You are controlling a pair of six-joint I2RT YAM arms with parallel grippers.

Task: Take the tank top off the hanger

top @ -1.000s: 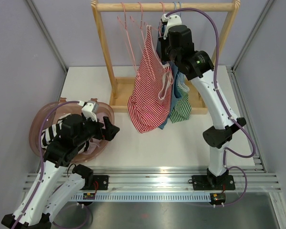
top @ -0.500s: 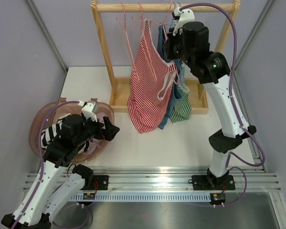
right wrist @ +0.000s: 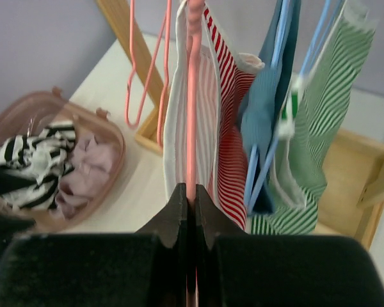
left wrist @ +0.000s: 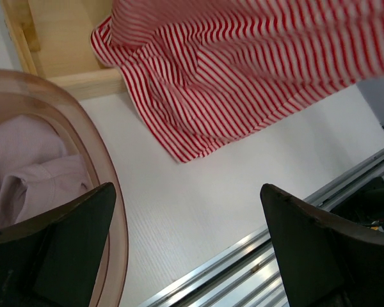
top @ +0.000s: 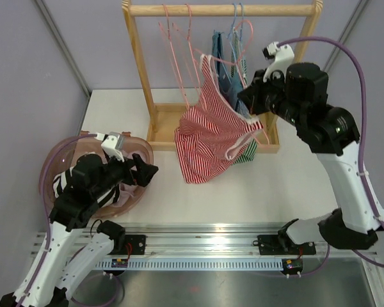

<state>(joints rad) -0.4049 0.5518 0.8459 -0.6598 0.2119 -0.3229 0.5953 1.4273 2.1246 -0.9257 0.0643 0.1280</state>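
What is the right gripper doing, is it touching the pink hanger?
Touching. The right wrist view shows the right gripper shut on the pink hanger, its bar pinched tight with no gap.

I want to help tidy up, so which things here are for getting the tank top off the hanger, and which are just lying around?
For the job: red striped tank top; pink hanger; right tool, shut on that hanger; left tool, open.

Just lying about: basket of clothes; blue top; green striped top; wooden rack.
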